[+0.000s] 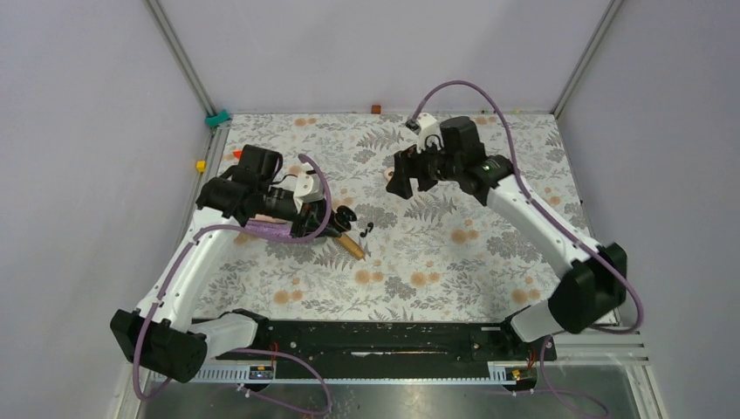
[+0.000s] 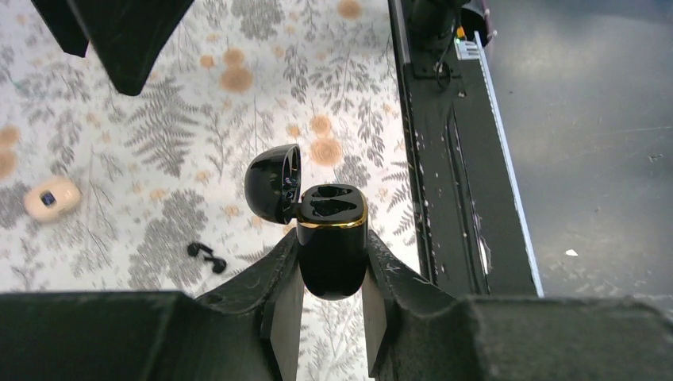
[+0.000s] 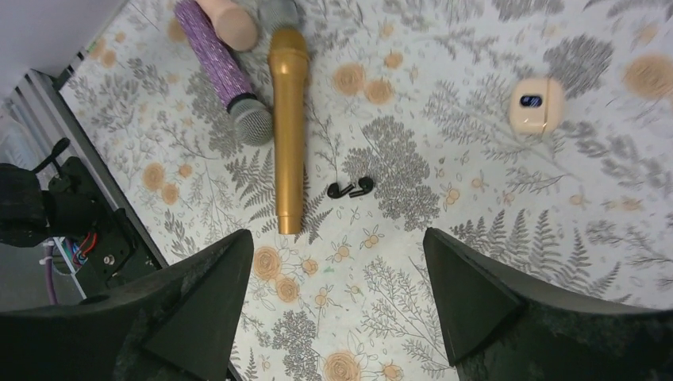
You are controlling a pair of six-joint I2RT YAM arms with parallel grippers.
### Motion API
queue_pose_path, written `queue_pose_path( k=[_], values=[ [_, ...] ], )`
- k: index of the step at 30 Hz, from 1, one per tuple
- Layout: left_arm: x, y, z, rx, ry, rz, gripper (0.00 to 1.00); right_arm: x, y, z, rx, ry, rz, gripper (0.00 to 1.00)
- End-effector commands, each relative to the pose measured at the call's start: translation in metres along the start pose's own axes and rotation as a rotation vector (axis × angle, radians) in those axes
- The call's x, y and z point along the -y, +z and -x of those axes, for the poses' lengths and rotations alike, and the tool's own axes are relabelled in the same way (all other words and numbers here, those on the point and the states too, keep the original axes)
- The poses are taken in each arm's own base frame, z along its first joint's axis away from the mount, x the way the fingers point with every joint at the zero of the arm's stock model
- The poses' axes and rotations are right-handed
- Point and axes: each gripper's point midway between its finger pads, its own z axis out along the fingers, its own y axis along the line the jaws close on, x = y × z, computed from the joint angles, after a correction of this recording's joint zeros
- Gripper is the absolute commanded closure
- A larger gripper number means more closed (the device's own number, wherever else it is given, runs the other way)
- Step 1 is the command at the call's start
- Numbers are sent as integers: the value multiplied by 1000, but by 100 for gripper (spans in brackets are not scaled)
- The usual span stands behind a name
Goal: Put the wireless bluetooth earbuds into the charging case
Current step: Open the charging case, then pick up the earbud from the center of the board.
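Note:
My left gripper (image 2: 332,274) is shut on the glossy black charging case (image 2: 332,250), held above the table with its lid (image 2: 271,182) flipped open and its two sockets empty; it shows in the top view (image 1: 343,216) too. The two tiny black earbuds (image 2: 206,256) lie together on the floral cloth, right of the case; they also show in the right wrist view (image 3: 351,188) and the top view (image 1: 366,229). My right gripper (image 3: 337,274) is open and empty, hovering high above the cloth, with the earbuds just beyond its fingertips; in the top view it is at the back middle (image 1: 403,177).
A gold microphone (image 3: 287,127) lies next to the earbuds, with a purple glitter microphone (image 3: 226,75) and a pink one (image 3: 230,20) beside it. A small cream-pink rounded object (image 3: 537,104) lies on the cloth, also visible in the left wrist view (image 2: 51,198). The black base rail (image 1: 393,336) runs along the near edge.

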Motion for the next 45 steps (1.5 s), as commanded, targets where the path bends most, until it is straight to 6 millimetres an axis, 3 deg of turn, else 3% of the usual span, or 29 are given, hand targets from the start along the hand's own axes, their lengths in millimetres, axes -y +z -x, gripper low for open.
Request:
queue_pose_path(
  k=[1, 6, 11, 19, 25, 45],
  values=[
    [20, -13, -24, -56, 14, -70, 100, 15, 33, -12, -90, 88, -6, 15],
    [41, -15, -40, -63, -55, -190, 100, 23, 75, -45, -317, 183, 25, 24],
    [40, -13, -48, -37, -96, -194, 100, 23, 112, -80, -544, 193, -11, 26],
    [31, -12, -57, -46, -102, -118, 100, 22, 156, -119, -673, 246, -45, 31],
    [29, -11, -61, -49, -93, -93, 100, 20, 173, -143, -738, 285, -47, 36],
    [27, -10, -66, -50, -102, -96, 100, 27, 183, -167, -790, 312, -76, 46]
  ],
)
